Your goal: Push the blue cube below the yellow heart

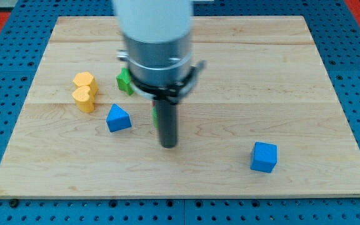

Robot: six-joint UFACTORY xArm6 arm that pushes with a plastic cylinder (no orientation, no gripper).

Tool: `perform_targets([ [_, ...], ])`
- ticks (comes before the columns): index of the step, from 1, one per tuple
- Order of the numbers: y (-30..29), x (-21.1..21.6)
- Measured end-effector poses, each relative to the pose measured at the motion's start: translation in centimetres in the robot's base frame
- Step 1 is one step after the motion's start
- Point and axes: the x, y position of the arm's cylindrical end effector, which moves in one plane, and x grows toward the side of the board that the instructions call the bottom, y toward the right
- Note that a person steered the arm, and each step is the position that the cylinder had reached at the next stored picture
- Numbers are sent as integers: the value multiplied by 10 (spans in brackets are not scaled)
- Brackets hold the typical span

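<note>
The blue cube (264,157) sits on the wooden board toward the view's lower right. The yellow heart (84,91) lies at the view's left. My tip (168,145) rests on the board near the centre, well to the left of the blue cube and to the right of a blue triangular block (118,119). The tip touches no block that I can see.
A green block (125,81) lies partly hidden behind the arm's body, right of the yellow heart. A sliver of another green block (155,116) shows just left of the rod. The wooden board (292,75) lies on a blue pegboard surface.
</note>
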Motion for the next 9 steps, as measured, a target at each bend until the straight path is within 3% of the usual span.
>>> perform_targets([
  [1,49,-4],
  [2,102,-38],
  [3,195,-21],
  [4,195,30],
  [5,138,63],
  [6,90,44],
  [8,157,34],
  [9,146,10],
])
